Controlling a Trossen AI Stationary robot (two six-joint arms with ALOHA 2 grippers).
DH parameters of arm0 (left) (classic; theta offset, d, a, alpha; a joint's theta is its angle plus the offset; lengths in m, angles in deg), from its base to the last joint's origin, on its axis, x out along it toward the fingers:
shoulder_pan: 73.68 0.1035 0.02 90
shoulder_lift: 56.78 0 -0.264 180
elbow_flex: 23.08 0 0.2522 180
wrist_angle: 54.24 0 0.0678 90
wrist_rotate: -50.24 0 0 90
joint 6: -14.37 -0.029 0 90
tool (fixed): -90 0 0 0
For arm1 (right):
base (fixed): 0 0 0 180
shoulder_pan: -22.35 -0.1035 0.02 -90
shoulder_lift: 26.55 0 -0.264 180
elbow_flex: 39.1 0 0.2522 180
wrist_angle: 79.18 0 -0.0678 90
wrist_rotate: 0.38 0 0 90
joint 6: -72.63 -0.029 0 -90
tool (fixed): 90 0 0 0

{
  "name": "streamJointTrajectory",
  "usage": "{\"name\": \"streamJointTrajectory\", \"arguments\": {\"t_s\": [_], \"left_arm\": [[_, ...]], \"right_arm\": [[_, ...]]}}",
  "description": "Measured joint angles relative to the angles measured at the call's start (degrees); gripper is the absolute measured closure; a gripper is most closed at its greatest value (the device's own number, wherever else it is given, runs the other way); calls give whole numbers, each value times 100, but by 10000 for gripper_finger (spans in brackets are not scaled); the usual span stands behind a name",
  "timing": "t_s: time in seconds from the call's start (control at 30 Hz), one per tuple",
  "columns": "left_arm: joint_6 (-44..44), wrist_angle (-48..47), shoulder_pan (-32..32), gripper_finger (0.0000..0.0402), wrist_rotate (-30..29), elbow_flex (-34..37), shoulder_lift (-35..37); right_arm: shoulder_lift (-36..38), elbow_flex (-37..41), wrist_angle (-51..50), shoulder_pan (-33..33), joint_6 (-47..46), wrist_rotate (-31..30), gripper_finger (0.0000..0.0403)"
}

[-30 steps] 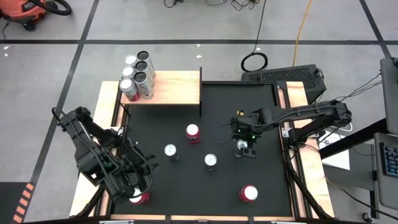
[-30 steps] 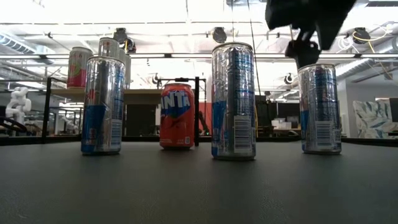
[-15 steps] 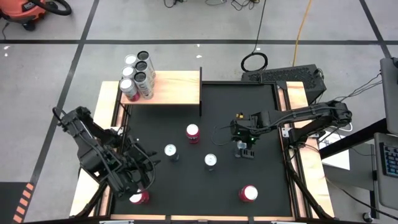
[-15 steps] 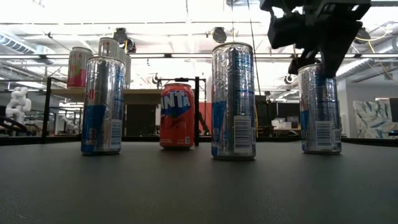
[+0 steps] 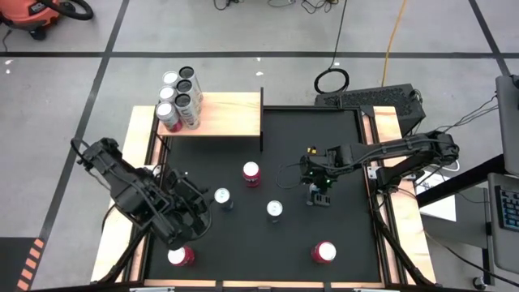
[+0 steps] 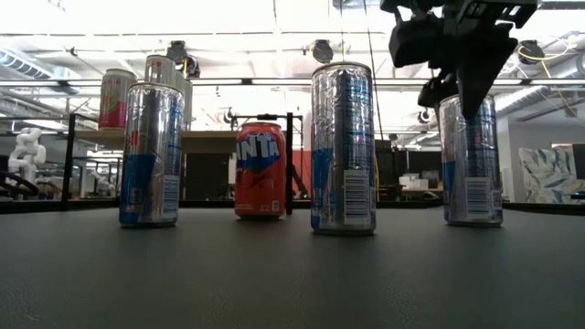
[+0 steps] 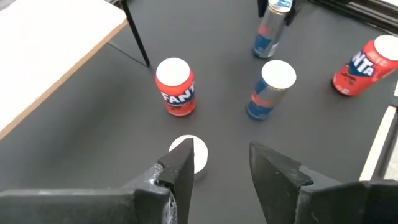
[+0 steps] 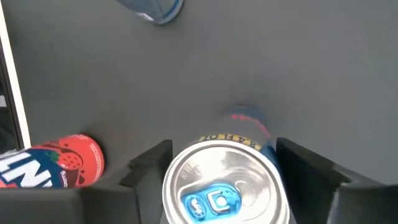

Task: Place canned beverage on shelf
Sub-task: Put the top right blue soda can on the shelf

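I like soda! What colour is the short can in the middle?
Orange-red, seen best in the low view.

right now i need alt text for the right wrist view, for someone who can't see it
Looking straight down, the right gripper straddles the silver top of a slim blue can, one dark finger either side. A red Fanta can stands nearby on the black mat.
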Motion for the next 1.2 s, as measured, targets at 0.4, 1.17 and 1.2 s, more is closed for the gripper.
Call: {"name": "streamJointTrajectory", "arguments": {"t_s": [0.4, 1.17, 1.2], "left_arm": [[-474, 754, 508, 252, 59, 2, 296], [-3315, 2450, 1809, 165, 422, 0, 672], [-3368, 2688, 1872, 148, 570, -6, 698]], "right_arm": [[-15, -770, -396, -2, 4, -36, 182], [-4, -3601, -217, -4, 445, -206, 183], [-4, -3604, -117, -2, 560, -213, 183]]}}
